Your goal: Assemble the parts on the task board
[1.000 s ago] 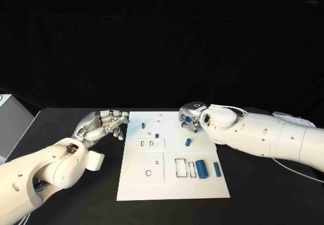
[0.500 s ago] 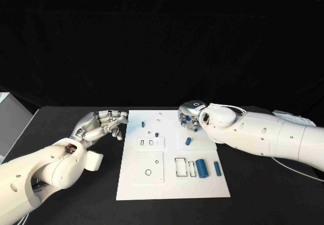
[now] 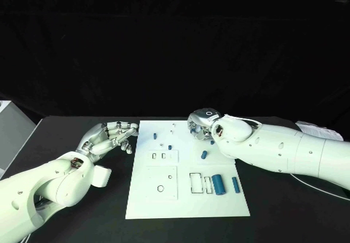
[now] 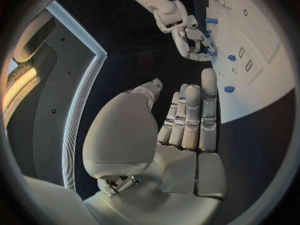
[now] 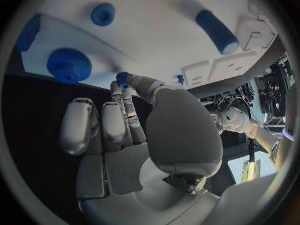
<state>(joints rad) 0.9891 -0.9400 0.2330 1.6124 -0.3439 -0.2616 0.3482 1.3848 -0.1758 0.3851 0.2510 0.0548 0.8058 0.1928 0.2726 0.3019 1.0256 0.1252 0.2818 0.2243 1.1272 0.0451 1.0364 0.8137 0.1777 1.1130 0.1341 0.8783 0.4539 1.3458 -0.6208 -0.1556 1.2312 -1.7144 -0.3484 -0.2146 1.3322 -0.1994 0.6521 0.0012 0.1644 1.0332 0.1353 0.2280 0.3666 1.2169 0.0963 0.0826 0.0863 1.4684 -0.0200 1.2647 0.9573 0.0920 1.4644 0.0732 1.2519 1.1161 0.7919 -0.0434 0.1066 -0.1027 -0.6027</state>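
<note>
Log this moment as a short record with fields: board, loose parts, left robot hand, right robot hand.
board: white task board in the middle of the black table
loose parts: two blue cylinders lie side by side near the board's right edge; a smaller blue peg lies farther back
left robot hand: left robot hand beside the board's left edge, fingers partly curled, holding nothing
right robot hand: right robot hand at the board's far right corner, pinching a small blue part at its fingertips

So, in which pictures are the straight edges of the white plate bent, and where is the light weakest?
Head view: the white rectangular task board keeps straight edges, evenly lit, and the background behind the black table is dark. Left wrist view: the board's edge curves from fisheye distortion. Right wrist view: its edge bends too, and the silver right hand lies in shade.
</note>
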